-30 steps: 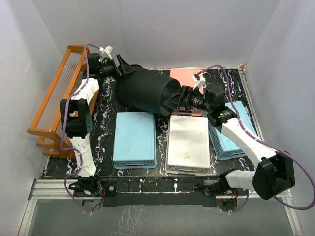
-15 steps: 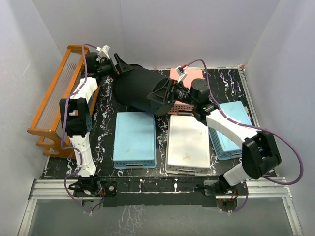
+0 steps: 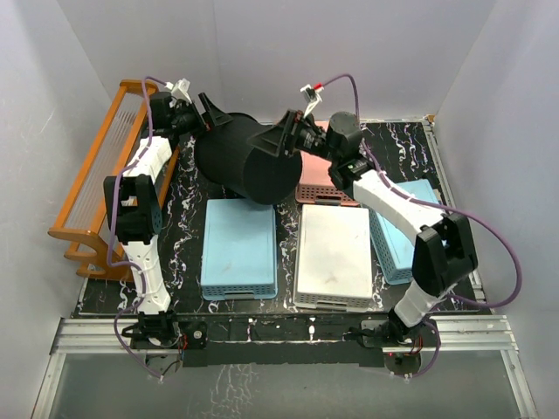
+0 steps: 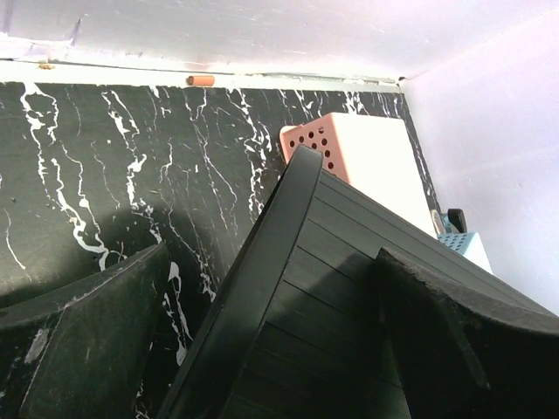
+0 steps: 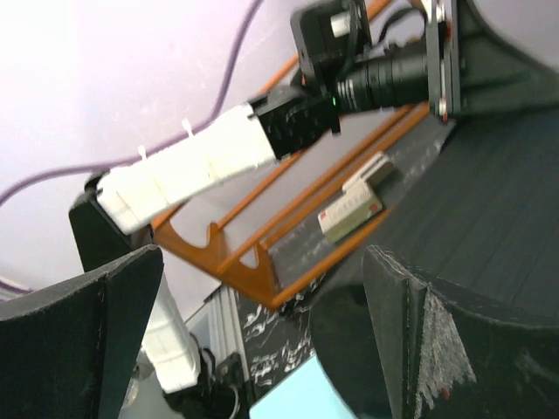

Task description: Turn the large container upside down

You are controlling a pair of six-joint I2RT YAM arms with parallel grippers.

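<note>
The large black ribbed container (image 3: 244, 161) is tilted at the back middle of the table, its round closed end facing up toward the camera and its rim end at the far left. My left gripper (image 3: 208, 112) is open at that rim end. In the left wrist view (image 4: 272, 253) the rim and ribbed side (image 4: 349, 262) run between the wide-apart fingers. My right gripper (image 3: 281, 140) is open against the container's upper right side. In the right wrist view (image 5: 262, 253) one finger (image 5: 454, 349) lies on the ribbed side (image 5: 515, 192).
An orange wooden rack (image 3: 96, 188) stands along the left wall, with a small box (image 5: 349, 209) by it. Two blue lattice baskets (image 3: 238, 249) (image 3: 410, 231) and a white one (image 3: 332, 255) lie upside down in front. A pink basket (image 3: 323, 188) lies behind the white one.
My right gripper has moved left and toward the back, pushing the container's right end. The container has swung from lying on its side to more upright. My left gripper has barely moved.
</note>
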